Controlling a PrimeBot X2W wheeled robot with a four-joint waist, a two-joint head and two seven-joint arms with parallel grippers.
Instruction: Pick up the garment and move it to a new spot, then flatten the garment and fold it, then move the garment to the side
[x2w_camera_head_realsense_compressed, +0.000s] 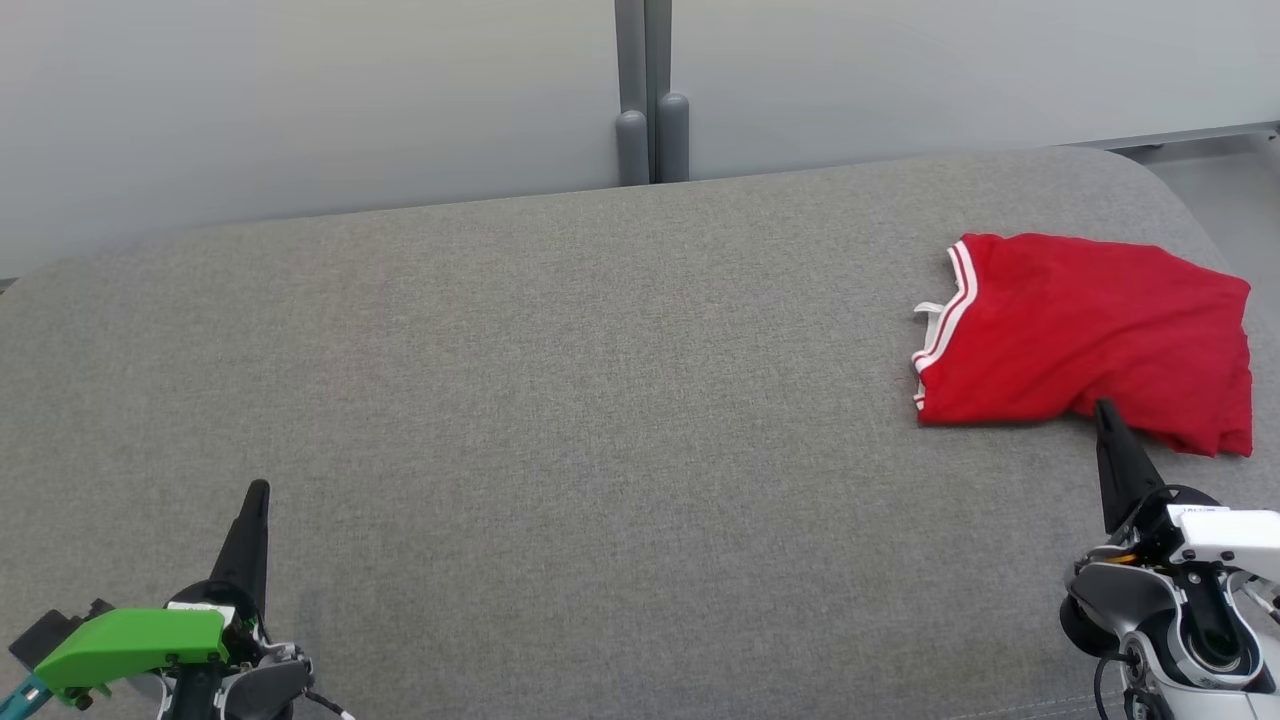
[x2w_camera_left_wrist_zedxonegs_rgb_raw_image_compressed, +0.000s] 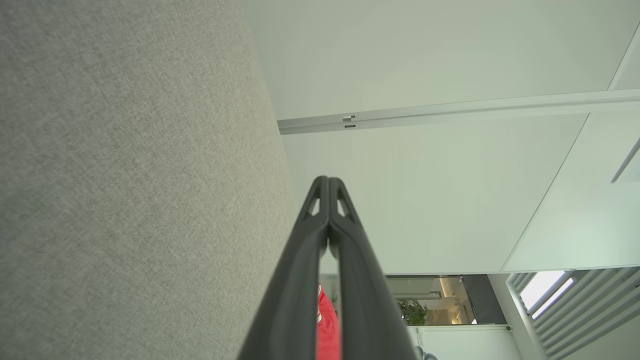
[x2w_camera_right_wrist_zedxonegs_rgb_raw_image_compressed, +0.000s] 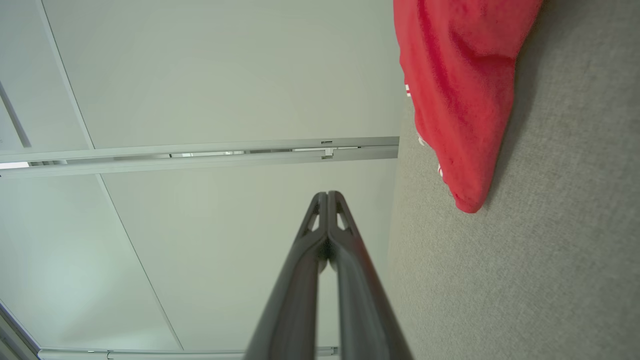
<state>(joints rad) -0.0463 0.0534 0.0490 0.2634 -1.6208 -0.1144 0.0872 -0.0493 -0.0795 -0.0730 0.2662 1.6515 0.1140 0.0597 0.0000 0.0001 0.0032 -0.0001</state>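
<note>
The garment (x2w_camera_head_realsense_compressed: 1085, 340) is red with white trim stripes and lies folded at the far right of the grey cushion. In the right wrist view the garment (x2w_camera_right_wrist_zedxonegs_rgb_raw_image_compressed: 460, 95) hangs into the upper right. My right gripper (x2w_camera_head_realsense_compressed: 1105, 408) is shut and empty at the lower right, its tip just at the garment's near edge. Its fingers (x2w_camera_right_wrist_zedxonegs_rgb_raw_image_compressed: 327, 196) meet at the tip. My left gripper (x2w_camera_head_realsense_compressed: 258, 490) is shut and empty at the lower left, far from the garment. In the left wrist view the left gripper (x2w_camera_left_wrist_zedxonegs_rgb_raw_image_compressed: 328, 180) is pressed together, with a sliver of the garment (x2w_camera_left_wrist_zedxonegs_rgb_raw_image_compressed: 327, 325) between the finger bases.
The grey fabric cushion (x2w_camera_head_realsense_compressed: 560, 400) spans the whole head view, its rounded back edge along the top. Behind it stands a pale wall with a grey vertical post (x2w_camera_head_realsense_compressed: 650, 90). The cushion's right corner curves away near the garment.
</note>
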